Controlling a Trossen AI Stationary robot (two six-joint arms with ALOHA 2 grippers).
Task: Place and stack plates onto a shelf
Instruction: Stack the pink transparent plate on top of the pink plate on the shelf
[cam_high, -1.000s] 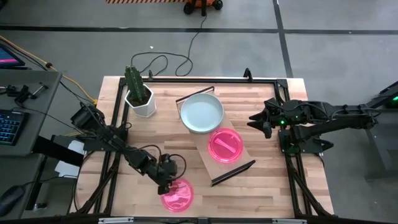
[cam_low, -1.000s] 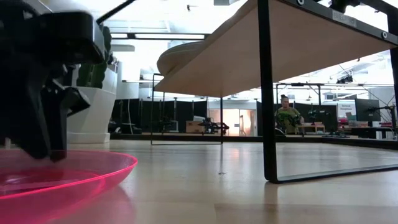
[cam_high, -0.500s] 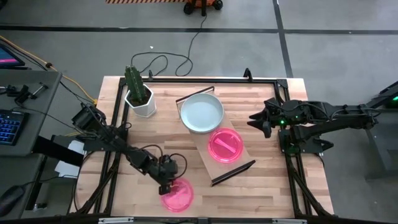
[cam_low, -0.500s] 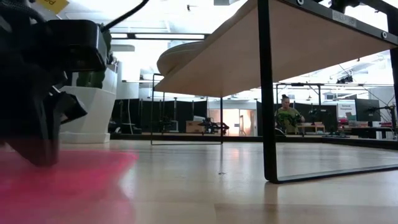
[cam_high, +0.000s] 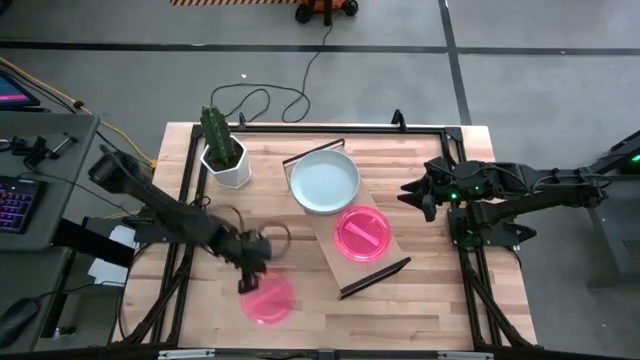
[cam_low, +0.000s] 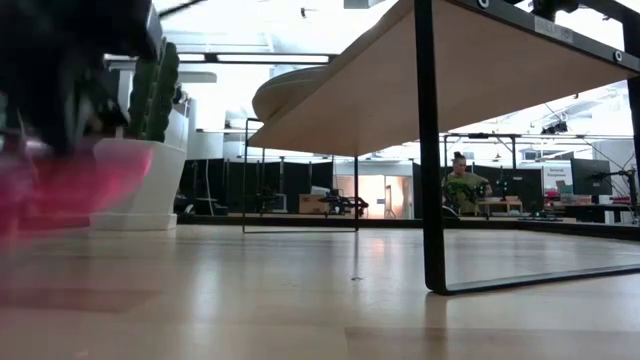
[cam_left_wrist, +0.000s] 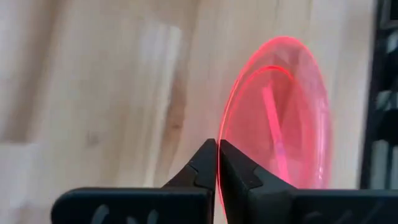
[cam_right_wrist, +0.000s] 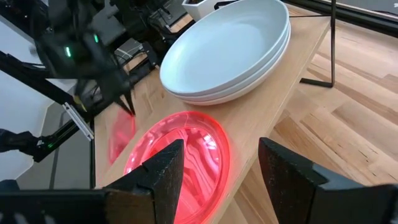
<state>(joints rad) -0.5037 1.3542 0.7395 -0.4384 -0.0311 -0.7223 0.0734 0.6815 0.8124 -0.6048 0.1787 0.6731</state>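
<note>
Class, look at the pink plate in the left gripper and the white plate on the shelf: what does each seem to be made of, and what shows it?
Pink plate: likely translucent glossy plastic; the wood shows through it and its rim glows. White plate: opaque, smooth, faintly glossy, perhaps ceramic or melamine; the pictures cannot settle which.

Plate at the table's front edge: translucent bright pink. Plate on shelf: same pink. Stacked plates: white. Shelf board: light wood, dark end brackets. Table: pale striped planks.
</note>
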